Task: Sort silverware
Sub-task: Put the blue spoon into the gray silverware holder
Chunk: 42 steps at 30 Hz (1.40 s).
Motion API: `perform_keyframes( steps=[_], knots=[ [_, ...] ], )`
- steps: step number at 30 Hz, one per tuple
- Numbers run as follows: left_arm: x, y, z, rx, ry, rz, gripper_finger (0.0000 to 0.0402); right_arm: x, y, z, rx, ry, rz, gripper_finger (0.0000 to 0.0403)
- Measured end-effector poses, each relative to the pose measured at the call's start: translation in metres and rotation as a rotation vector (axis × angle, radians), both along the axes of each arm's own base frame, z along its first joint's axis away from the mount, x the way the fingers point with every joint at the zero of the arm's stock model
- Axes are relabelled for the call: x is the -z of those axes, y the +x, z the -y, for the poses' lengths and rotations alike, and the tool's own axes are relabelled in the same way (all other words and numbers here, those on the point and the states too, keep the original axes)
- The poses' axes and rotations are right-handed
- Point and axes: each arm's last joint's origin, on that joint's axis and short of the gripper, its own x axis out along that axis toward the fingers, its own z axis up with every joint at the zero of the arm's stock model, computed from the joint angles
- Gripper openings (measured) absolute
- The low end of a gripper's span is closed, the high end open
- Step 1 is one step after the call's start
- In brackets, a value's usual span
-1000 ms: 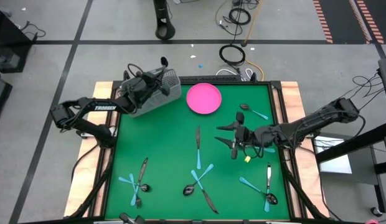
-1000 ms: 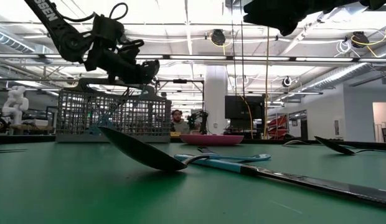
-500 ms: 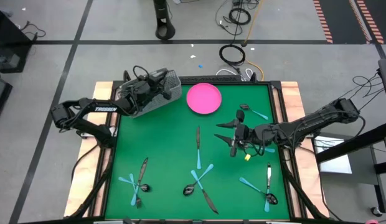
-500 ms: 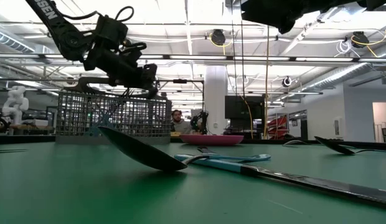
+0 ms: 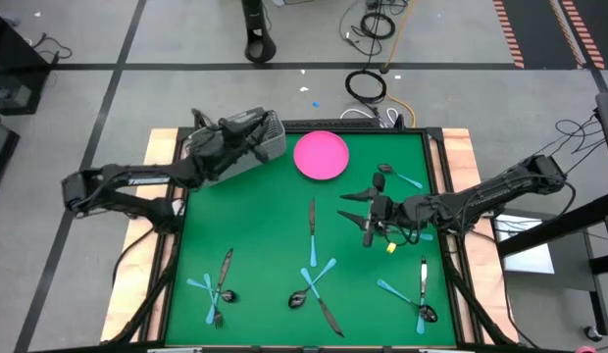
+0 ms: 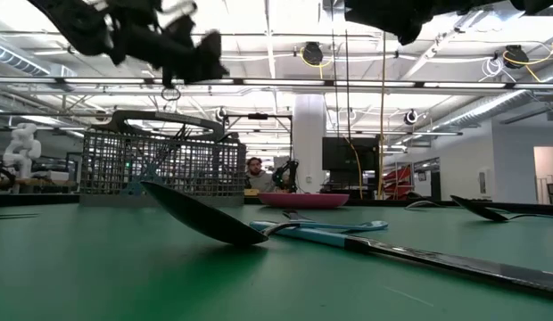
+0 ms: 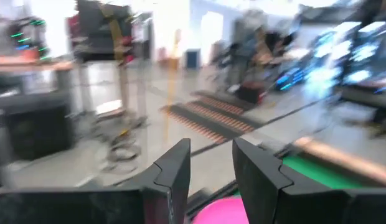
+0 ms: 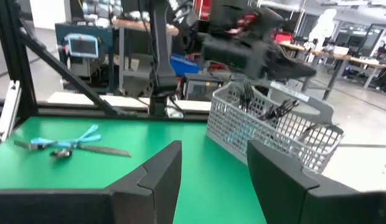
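Grey wire-mesh basket [image 5: 247, 149] sits directly beneath the left claw [image 5: 253, 125], whose fingers stand parted and empty; a drop-off step appears just finished, though blur leaves this uncertain. Right claw [image 5: 367, 214] hovers open, holding nothing, above the green desk [image 5: 265, 245]. Next move calls for another pick: the nearest silverware [image 5: 397, 177] lies just beyond it.

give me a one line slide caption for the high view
Left gripper above the mesh basket, right gripper open over scattered silverware.
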Motion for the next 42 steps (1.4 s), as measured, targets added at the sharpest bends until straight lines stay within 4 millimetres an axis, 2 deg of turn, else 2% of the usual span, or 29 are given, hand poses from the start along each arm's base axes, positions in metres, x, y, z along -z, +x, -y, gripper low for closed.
perform_keyframes(
  steps=[4, 8, 15, 19, 24, 28, 34, 37, 42],
  knots=[
    [-0.021, -0.009, 0.028, 0.12, -0.023, 0.068, 0.0121, -0.001, 0.0, -0.001, -0.008, -0.001, 0.005, 0.0171],
    [-0.025, -0.014, 0.06, 0.235, -0.058, 0.037, 0.0121, 0.0, 0.0, -0.001, -0.009, 0.03, 0.003, 0.0171],
    [-0.001, -0.01, 0.115, 0.391, -0.209, -0.151, 0.0121, -0.004, 0.0, -0.001, -0.011, 0.031, 0.042, 0.0171],
    [0.012, -0.018, 0.147, 0.479, -0.306, -0.241, 0.0121, -0.008, 0.0, -0.001, -0.012, 0.009, 0.082, 0.0171],
    [0.026, -0.032, 0.184, 0.592, -0.436, -0.334, 0.0121, -0.005, 0.0, 0.001, -0.004, -0.014, 0.05, 0.0171],
    [0.04, -0.036, 0.205, 0.62, -0.572, -0.452, 0.0121, -0.002, 0.001, 0.006, 0.023, -0.033, 0.014, 0.0171],
    [0.056, -0.024, 0.245, 0.787, -0.66, -0.872, 0.0121, 0.001, 0.004, 0.015, 0.066, -0.011, -0.008, 0.0171],
    [0.06, -0.02, 0.263, 0.868, -0.67, -1.016, 0.0121, 0.007, 0.006, 0.019, 0.083, 0.003, -0.047, 0.0171],
    [0.064, -0.022, 0.273, 0.867, -0.727, -1.097, 0.0121, 0.014, 0.011, 0.022, 0.101, 0.025, -0.072, 0.0171]
  ],
)
